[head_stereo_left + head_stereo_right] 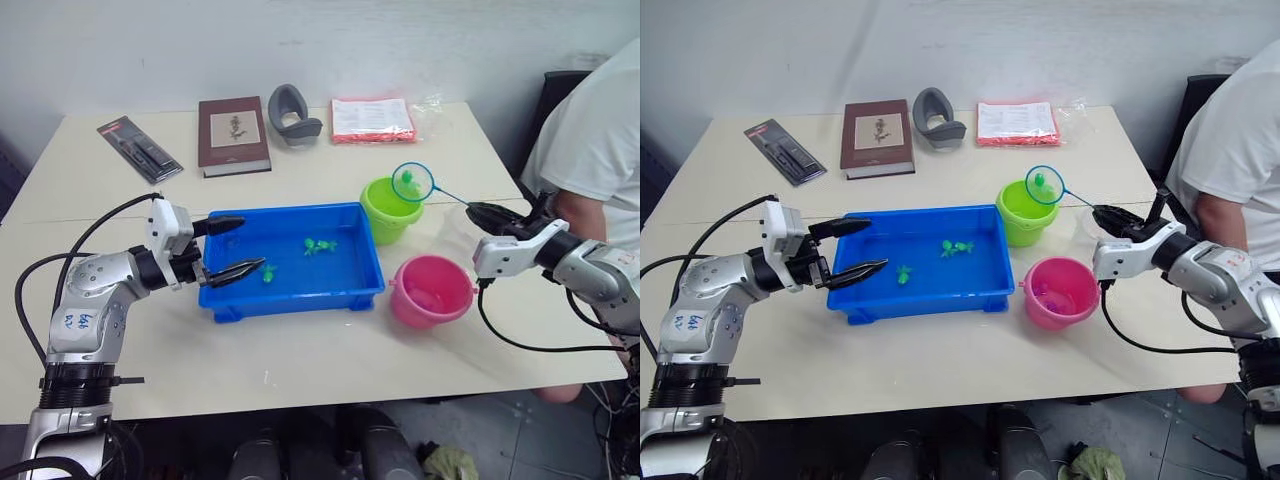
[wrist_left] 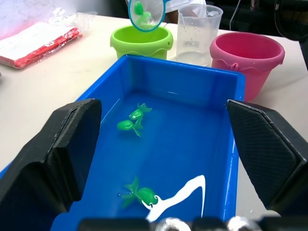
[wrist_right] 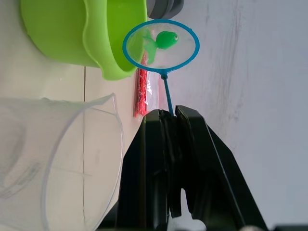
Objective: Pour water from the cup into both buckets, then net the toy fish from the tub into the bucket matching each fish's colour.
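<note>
The blue tub (image 1: 290, 212) sits mid-table with three green toy fish (image 2: 134, 120) lying in its shallow water. At its left end my left gripper (image 1: 252, 243) is open, its fingers over the tub's rim. To the right stand the lime green bucket (image 1: 385, 218) and the pink bucket (image 1: 432, 292), with the clear cup (image 2: 197, 33) behind them. My right gripper (image 1: 482, 213) is shut on the thin handle of the net (image 1: 412, 182). The hoop hangs over the green bucket's rim and holds one green fish (image 3: 166, 40).
Along the table's far edge lie a black flat pack (image 1: 139, 148), a brown book (image 1: 233, 135), a grey curved object (image 1: 292, 115) and a red-and-white packet (image 1: 371, 119). A person in a white shirt (image 1: 600, 150) sits at the right.
</note>
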`<move>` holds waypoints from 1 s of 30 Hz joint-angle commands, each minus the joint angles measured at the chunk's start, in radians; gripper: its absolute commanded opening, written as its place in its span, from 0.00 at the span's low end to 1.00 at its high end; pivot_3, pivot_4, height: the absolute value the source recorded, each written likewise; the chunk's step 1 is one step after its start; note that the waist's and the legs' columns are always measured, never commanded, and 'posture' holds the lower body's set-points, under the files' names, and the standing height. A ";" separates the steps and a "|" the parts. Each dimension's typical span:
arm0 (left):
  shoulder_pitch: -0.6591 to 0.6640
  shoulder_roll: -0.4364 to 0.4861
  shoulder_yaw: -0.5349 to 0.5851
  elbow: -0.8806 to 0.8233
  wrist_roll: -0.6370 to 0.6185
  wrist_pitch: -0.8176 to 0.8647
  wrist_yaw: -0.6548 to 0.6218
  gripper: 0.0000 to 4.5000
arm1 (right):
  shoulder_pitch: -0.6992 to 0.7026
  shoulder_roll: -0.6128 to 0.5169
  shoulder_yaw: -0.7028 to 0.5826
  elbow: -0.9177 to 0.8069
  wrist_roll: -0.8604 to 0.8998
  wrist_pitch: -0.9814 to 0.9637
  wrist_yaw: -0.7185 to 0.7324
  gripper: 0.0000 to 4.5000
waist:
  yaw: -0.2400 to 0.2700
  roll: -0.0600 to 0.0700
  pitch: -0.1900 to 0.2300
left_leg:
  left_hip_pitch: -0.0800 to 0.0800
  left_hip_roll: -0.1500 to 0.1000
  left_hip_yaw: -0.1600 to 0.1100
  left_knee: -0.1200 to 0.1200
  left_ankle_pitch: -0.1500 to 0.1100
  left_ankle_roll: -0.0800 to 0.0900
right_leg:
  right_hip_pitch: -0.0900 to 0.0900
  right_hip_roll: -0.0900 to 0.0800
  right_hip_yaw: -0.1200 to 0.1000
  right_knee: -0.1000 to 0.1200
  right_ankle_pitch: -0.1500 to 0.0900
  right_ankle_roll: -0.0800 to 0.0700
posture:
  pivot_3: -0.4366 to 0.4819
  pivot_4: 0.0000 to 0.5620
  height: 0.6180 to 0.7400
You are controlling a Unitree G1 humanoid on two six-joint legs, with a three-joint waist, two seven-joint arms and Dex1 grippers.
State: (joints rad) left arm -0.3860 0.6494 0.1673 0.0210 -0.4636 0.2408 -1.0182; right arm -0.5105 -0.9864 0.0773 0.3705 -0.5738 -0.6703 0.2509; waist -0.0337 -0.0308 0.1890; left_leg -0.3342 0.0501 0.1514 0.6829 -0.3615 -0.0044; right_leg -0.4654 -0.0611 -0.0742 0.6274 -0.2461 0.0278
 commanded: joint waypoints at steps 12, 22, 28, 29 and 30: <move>-0.006 0.011 0.014 -0.025 -0.003 -0.007 0.008 0.99 | -0.143 -0.006 0.075 0.104 -0.079 -0.054 -0.056 0.00 | 0.002 0.001 0.000 | 0.000 0.000 -0.001 0.000 0.001 0.000 | 0.000 0.000 0.000 0.000 0.000 0.001 | 0.48 0.27 1.00; 0.017 0.026 0.034 -0.040 -0.014 -0.005 0.011 0.99 | -0.151 0.027 0.027 0.079 0.165 -0.018 0.069 0.00 | 0.002 0.001 0.000 | 0.000 0.000 -0.001 0.000 0.001 0.000 | 0.000 0.000 0.000 0.000 0.000 0.000 | 0.48 0.27 1.00; 0.073 0.101 0.125 -0.036 -0.054 0.007 -0.024 0.99 | -0.168 0.107 -0.061 -0.191 0.681 0.383 0.391 0.00 | -0.007 0.001 0.000 | 0.000 0.001 -0.001 0.000 0.001 0.000 | 0.000 0.001 0.000 0.001 0.000 0.000 | 0.48 0.27 1.00; 0.081 0.111 0.136 -0.032 -0.057 0.006 -0.031 0.99 | -0.166 0.117 -0.070 -0.238 0.744 0.468 0.428 0.00 | -0.006 0.001 0.000 | 0.000 0.002 -0.001 0.000 0.001 0.000 | 0.000 0.001 0.000 0.001 0.000 0.000 | 0.48 0.27 1.00; 0.088 0.123 0.148 -0.024 -0.059 0.005 -0.038 0.99 | -0.160 0.128 -0.080 -0.300 0.840 0.575 0.467 0.00 | -0.004 0.001 0.000 | 0.000 0.002 -0.002 0.000 0.001 0.000 | 0.000 0.001 0.000 0.001 0.000 0.000 | 0.48 0.27 1.00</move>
State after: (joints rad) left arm -0.3023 0.7544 0.2721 0.0117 -0.4939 0.2499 -1.0411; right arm -0.6578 -0.8644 0.0403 0.1750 0.1111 -0.2404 0.6533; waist -0.0373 -0.0299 0.1894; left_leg -0.3343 0.0518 0.1494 0.6831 -0.3603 -0.0045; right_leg -0.4652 -0.0604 -0.0749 0.6279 -0.2456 0.0279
